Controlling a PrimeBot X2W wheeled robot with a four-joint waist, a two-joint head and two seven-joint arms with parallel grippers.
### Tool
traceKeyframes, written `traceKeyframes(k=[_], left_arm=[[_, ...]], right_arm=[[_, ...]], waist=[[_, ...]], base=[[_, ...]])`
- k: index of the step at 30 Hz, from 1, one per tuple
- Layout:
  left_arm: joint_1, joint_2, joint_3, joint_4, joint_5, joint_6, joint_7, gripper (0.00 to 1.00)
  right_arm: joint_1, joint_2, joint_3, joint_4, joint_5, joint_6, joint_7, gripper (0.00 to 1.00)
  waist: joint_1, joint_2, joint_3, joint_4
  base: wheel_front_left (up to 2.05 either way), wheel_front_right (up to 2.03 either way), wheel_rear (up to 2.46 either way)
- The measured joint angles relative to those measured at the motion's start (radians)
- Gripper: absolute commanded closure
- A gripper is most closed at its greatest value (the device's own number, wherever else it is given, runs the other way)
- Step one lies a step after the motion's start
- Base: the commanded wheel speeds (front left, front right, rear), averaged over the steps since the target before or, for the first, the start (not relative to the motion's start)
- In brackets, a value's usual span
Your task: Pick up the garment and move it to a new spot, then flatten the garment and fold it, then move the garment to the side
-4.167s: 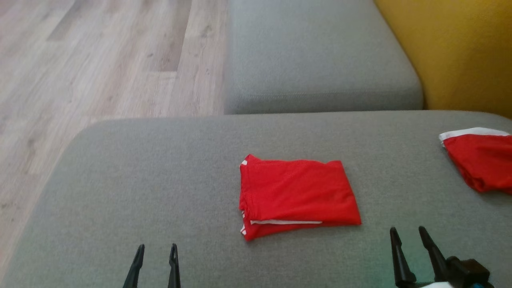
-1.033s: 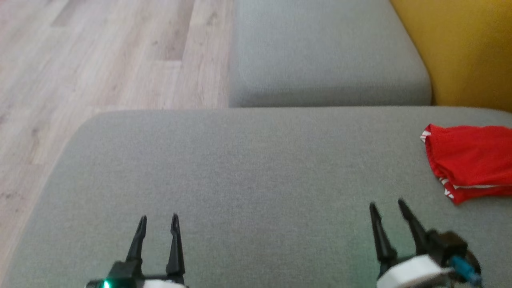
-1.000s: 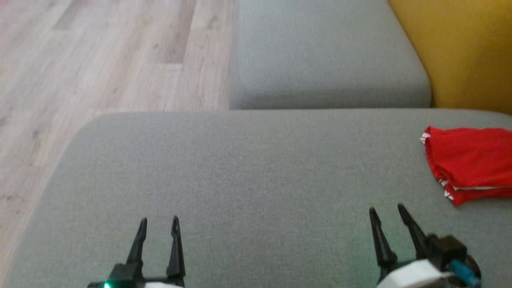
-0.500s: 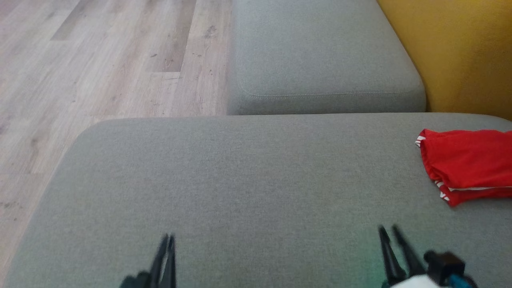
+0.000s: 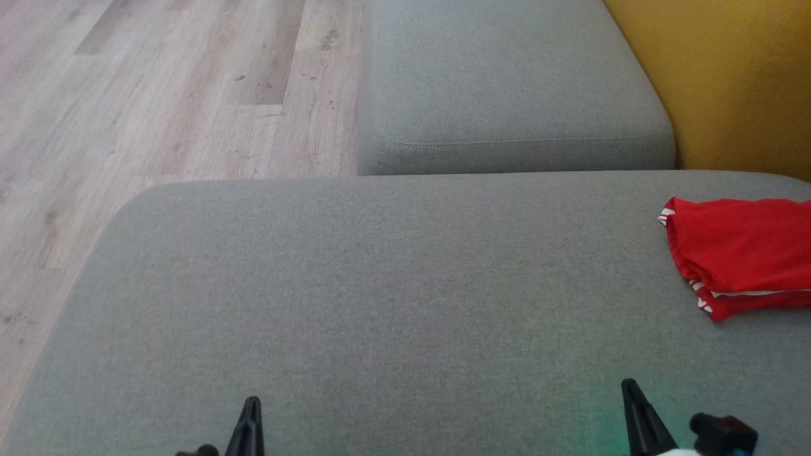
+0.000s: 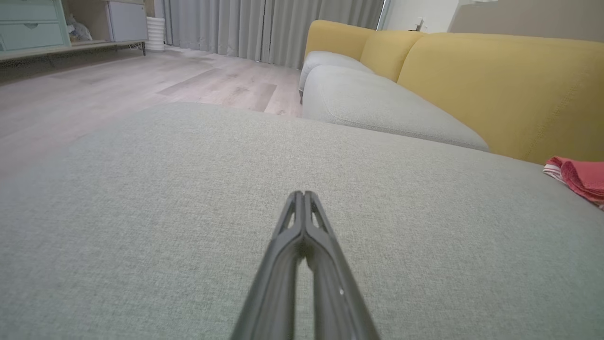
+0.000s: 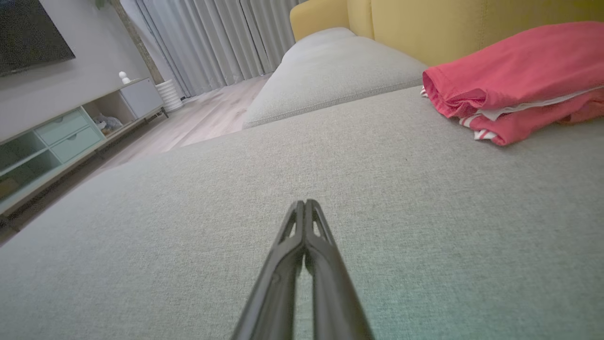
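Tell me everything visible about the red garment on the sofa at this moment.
The red garment is thin, soft-looking fabric folded into a flat stack of layers, with a white band between layers and red-and-white striped trim at its left corners. It lies on the grey seat cushion at the far right, cut off by the head view's edge, just before the yellow backrest. Nothing grips it; the shut right gripper sits apart from it.

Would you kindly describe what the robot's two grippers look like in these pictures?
Both the left gripper and right gripper have two long, dark fingers tapering to slim points, with slotted cut-outs near the tips. In the head view, a black block sits at the right gripper's base, beside a pale casing and a blue connector.
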Motion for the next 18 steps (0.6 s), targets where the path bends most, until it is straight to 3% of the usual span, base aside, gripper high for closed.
traceKeyframes(k=[18], left_arm=[[-0.033,0.000,0.049,-0.010,-0.207,-0.022,0.053,1.00]], right_arm=[[-0.039,0.000,-0.032,-0.020,0.208,0.000,0.048,1.00]], waist=[[0.0000,0.0000,0.027,-0.008]], base=[[0.00,0.00,0.00]])
